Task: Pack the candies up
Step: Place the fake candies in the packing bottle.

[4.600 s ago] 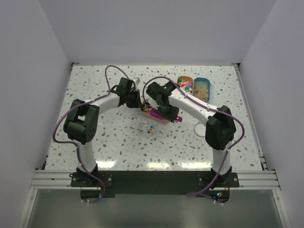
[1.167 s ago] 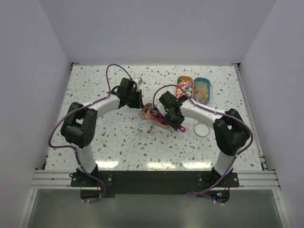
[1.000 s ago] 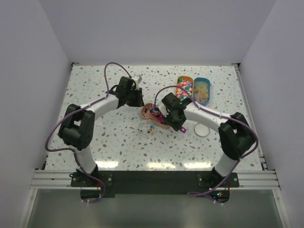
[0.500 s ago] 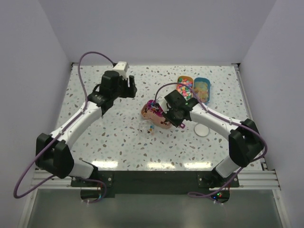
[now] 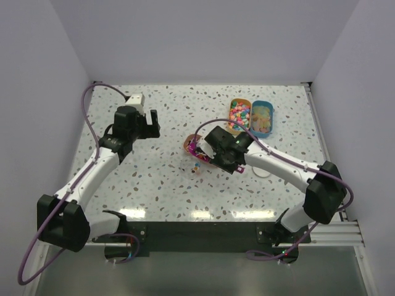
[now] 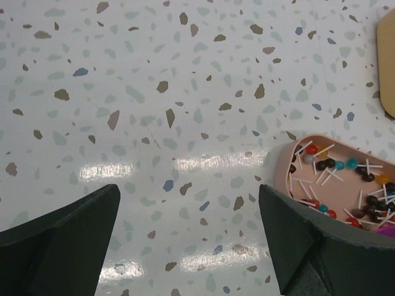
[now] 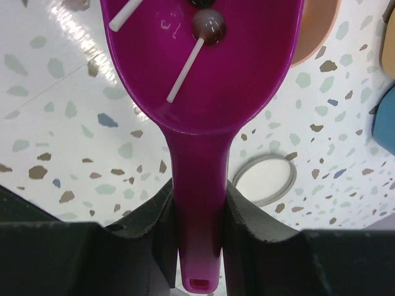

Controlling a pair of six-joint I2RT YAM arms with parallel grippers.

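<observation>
The scoop (image 7: 203,74) is clamped by its handle between the fingers of the right gripper (image 7: 200,222), bowl pointing away from the wrist and level. It carries one brown candy on a white stick, a second stick and a dark piece at the frame's top edge. Most of the candies (image 6: 345,185) lie in the pink tray (image 6: 281,166), a dark mix of small balls on sticks. That tray sits just beyond and to the right of the bowl in the wrist view, and from above the bowl's tip reaches the tray's near-left edge. A small clear container (image 5: 196,166), probably where the load goes, stands just nearer the bases than the scoop, so the right arm is much the closer. The left gripper (image 6: 188,246) hangs wide open and empty above bare table, well left of the tray. Farther right, side by side, are an orange tray (image 5: 239,111) of bright candies and a blue tray (image 5: 262,116) of tan ones. A white lid (image 7: 262,179) lies near the handle.
</observation>
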